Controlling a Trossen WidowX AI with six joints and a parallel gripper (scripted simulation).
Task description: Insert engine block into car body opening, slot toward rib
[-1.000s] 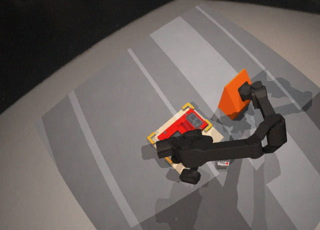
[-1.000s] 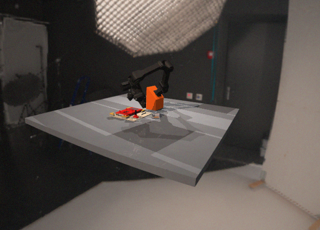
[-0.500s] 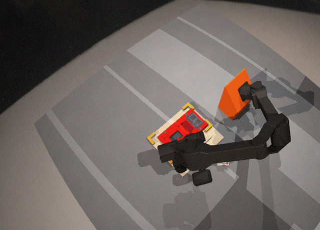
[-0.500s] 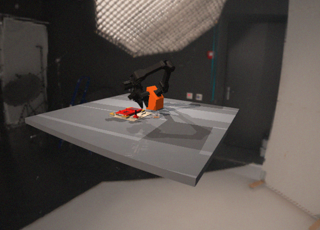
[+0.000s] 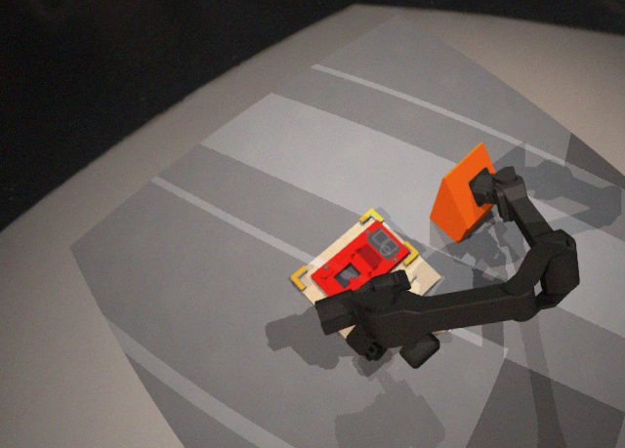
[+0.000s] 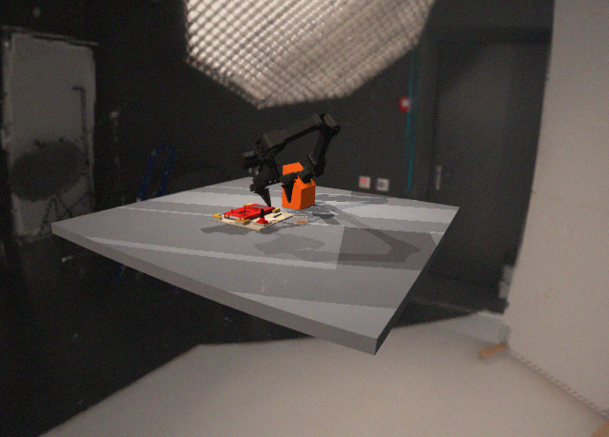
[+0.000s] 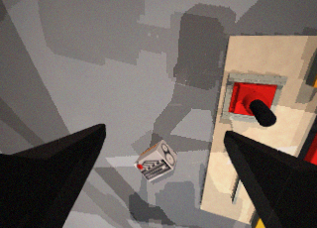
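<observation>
The engine block [image 7: 160, 163] [image 6: 300, 219] is a small pale grey block with two rings on one face, dark lines and a red spot on another. It lies on the table beside the cream board, outside the car body, and the arm hides most or all of it in the top view. The red car body [image 5: 366, 257] [image 6: 245, 210] lies on the board between yellow corners, and its opening [image 5: 347, 275] looks empty. My gripper [image 7: 165, 133] [image 6: 279, 204] is open and empty, above the table. In the wrist view the block shows between and beyond the fingertips.
The cream board [image 5: 429, 277] [image 7: 255, 52] has a red piece [image 7: 239, 96] [image 6: 263, 221] with an upright black knob [image 7: 263, 113] in a grey frame, near the right finger in the wrist view. A large orange block [image 5: 462, 193] [image 6: 305, 196] stands by the arm's base.
</observation>
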